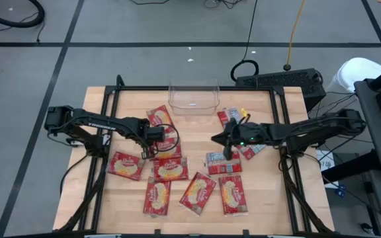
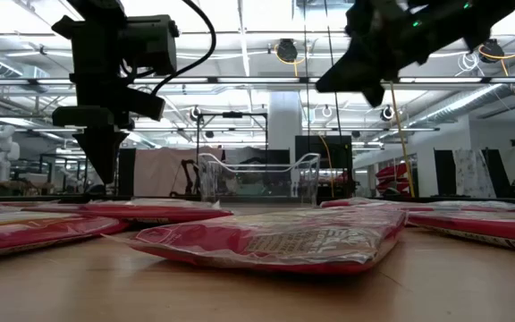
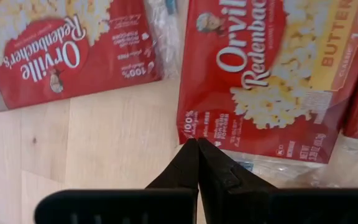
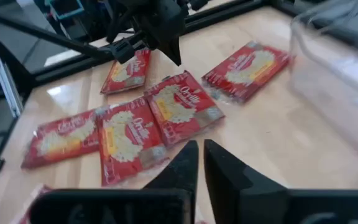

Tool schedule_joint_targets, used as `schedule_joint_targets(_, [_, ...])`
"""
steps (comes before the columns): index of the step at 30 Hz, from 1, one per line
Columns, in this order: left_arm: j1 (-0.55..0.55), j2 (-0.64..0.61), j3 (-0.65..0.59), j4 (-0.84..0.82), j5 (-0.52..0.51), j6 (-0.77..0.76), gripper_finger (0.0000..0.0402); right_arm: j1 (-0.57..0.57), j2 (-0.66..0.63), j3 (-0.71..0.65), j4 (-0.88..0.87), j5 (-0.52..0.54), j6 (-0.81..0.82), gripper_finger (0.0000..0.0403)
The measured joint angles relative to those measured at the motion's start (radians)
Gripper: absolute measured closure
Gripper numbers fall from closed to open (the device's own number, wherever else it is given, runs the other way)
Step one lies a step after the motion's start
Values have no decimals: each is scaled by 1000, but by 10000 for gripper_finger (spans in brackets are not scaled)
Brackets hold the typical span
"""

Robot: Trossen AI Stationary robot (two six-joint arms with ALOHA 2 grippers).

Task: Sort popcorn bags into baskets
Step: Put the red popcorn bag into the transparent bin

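Observation:
Several red popcorn bags lie flat on the wooden table (image 1: 270, 192), among them one (image 1: 126, 165) at the left, one (image 1: 197, 192) near the front and one (image 1: 229, 118) by the basket. The clear basket (image 1: 194, 104) stands at the far middle, with nothing showing in it. My left gripper (image 1: 157, 135) points down, shut, with nothing between its fingers. It hangs just above the near edge of a bag (image 3: 260, 74), clear of it in the low view (image 2: 105, 174). My right gripper (image 1: 217, 139) hangs high over the table's middle (image 4: 199, 146), its fingers a narrow slit apart and holding nothing.
A black frame (image 1: 177, 88) runs along the table's edges. A white and blue-grey packet (image 1: 222, 158) lies under the right arm. Bare wood shows between the basket and the bags (image 1: 197, 129) and along the front edge.

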Motion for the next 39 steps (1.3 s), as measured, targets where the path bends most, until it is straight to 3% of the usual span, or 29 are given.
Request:
schedule_joint_targets(5, [4,0,0,-3,-5,-32,398,-1,178,2,190,-24,133,317])
schedule_joint_targets(8, [37,0,0,-12,-1,-127,374,0,261,29,198,-47,174,281])
schedule_joint_targets(12, [69,0,-7,-21,57,-124,303,12,341,69,213,-91,190,243])
schedule_joint_targets(19, [103,-1,-75,22,66,-84,131,22,369,95,223,-125,152,210])
schedule_joint_targets(23, [104,-1,-119,91,121,-28,100,22,359,94,223,-125,125,207])
schedule_joint_targets(30, [112,-5,-204,242,166,40,179,22,359,94,222,-124,103,206])
schedule_joint_targets(33, [114,-4,-214,253,166,80,249,19,359,94,222,-118,98,206])
schedule_joint_targets(37, [115,-4,-225,326,152,97,374,17,369,94,219,-52,87,206])
schedule_joint_targets(39, [112,-2,-226,364,136,95,389,17,371,93,210,-25,89,206])
